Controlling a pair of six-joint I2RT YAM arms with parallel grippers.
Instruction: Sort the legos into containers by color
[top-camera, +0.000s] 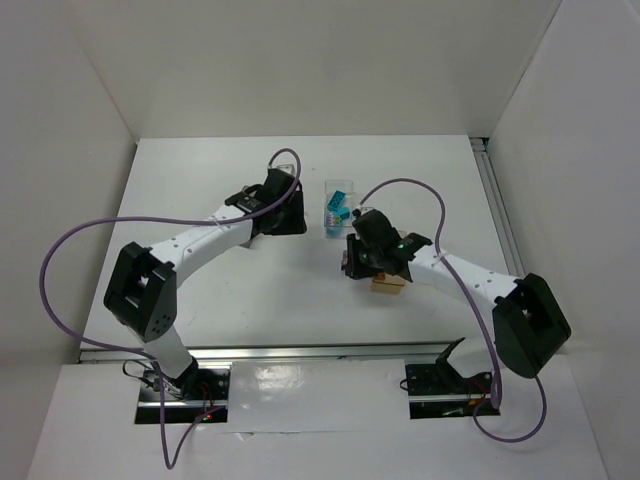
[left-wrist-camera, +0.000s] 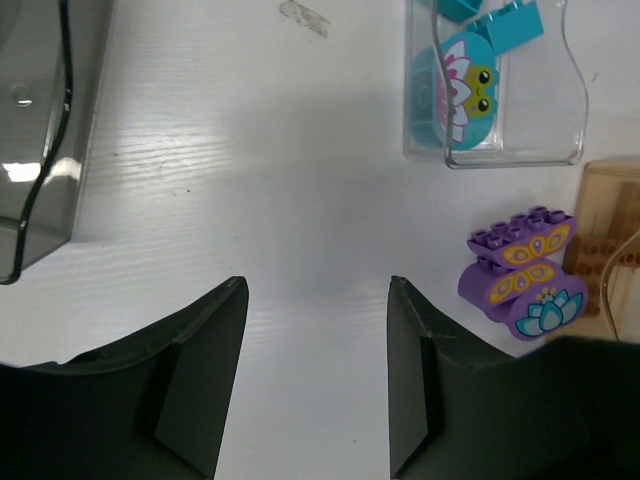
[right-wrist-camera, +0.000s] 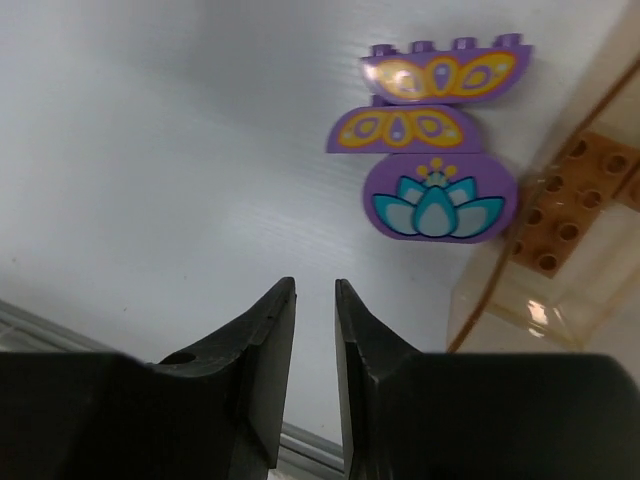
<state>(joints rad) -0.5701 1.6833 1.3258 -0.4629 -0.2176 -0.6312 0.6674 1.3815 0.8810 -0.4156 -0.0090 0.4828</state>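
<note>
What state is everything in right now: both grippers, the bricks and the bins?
Left gripper: open, empty.
Right gripper: shut on nothing.
Purple bricks: lying on the table, outside any bin, beside the orange bin.
Teal bricks: inside the clear bin.
Orange bricks: inside the orange bin.
Grey bin: partly in view, no brick seen in that part.

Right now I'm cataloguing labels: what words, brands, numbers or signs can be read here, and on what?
None: no words, brands or numbers can be read in any view.
The purple bricks carry only pictures: a lotus and wing patterns.
A teal brick in the clear bin carries only a frog face.
</note>
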